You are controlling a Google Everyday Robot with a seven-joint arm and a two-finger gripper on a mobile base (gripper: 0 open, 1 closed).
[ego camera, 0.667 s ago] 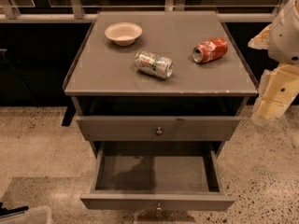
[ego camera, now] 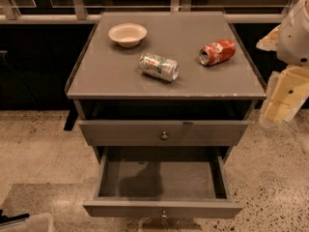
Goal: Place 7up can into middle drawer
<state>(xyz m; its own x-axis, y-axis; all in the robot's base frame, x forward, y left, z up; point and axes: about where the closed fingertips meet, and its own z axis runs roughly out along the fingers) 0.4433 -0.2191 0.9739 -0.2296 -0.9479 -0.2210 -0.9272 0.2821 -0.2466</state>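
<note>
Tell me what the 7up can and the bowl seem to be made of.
The 7up can looks like metal, likely aluminium: silvery, glinting body under a green print. The bowl looks matte, pale cream, plastic or ceramic; I cannot tell which. The tool hangs right of the cabinet, beyond its edge.

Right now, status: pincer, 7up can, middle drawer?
Pincer beside the cabinet's right side, away from the can. 7up can on its side on the cabinet top. Middle drawer pulled open. Red soda can apart, not blocking.
</note>
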